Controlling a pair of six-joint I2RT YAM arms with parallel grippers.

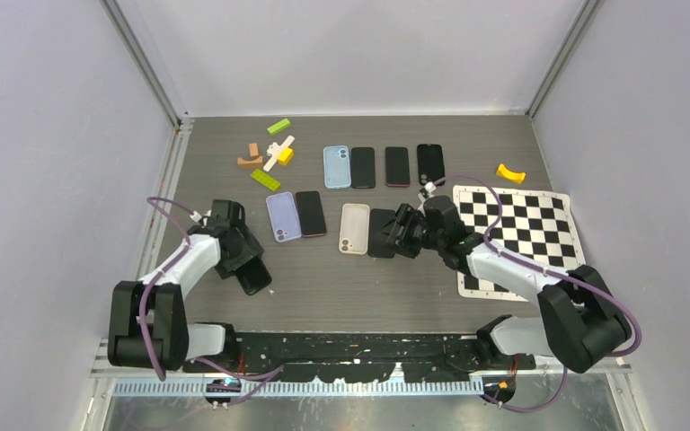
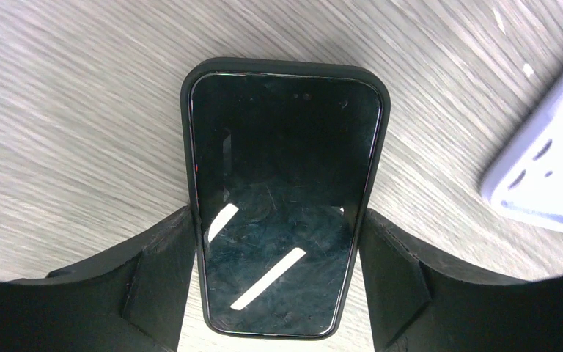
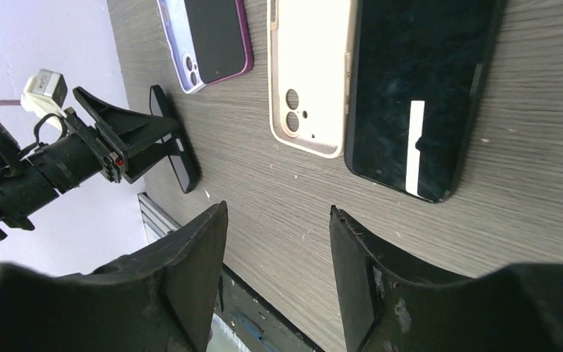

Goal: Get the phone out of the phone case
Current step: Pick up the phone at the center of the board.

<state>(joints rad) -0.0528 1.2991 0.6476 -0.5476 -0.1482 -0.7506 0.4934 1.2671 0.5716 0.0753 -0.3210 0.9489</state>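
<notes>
Phone [image 2: 282, 198] in black case [image 2: 188, 147], tilted up, well left of the chessboard mat [image 1: 530, 224] | left gripper [image 2: 277, 227] clamped on the case's 2 long sides | right gripper [image 3: 277, 213] just left of the mat, jaws part open, holding nothing

Plain pale grey walls [image 1: 350, 45] enclose a dark wood-grain table [image 1: 341, 287] on three sides, with aluminium posts [image 1: 144, 61] at the far corners.
</notes>
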